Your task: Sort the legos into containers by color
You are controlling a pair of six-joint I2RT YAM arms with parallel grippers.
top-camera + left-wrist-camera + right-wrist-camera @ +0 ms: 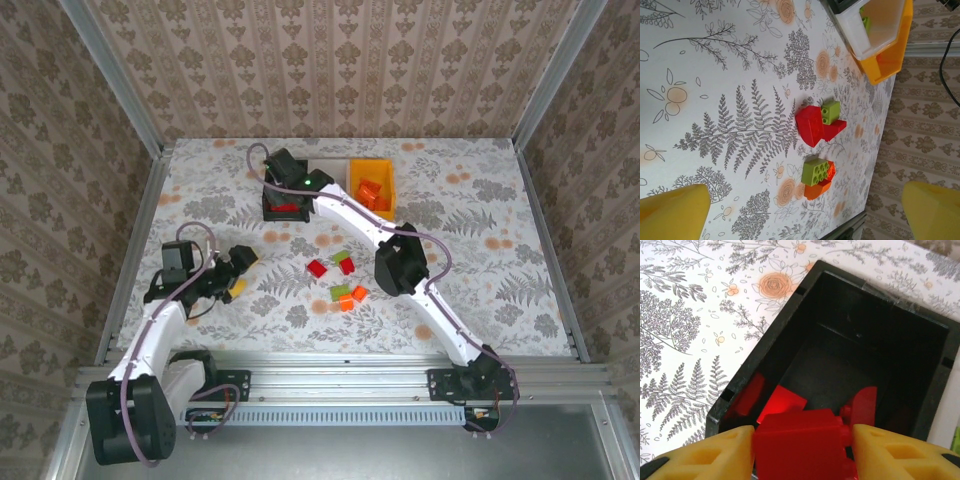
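Red brick [800, 445] sat gripped between right fingers [710, 455] at bottom of frame, black bin [764, 347] beyond held other red pieces [782, 400], left fingers [672, 212] stood wide above counter [715, 150].

Fern-printed tabletop [500, 285], damask wallpapered walls [340, 70]; aluminium frame rail [340, 385]

Bright even light, soft shadows; sharp overhead, nearest foreground slightly blurred.

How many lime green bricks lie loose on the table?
2. One green brick rests against the red bricks; the other green brick touches an orange brick, nearer the arms. The right arm may hide more.
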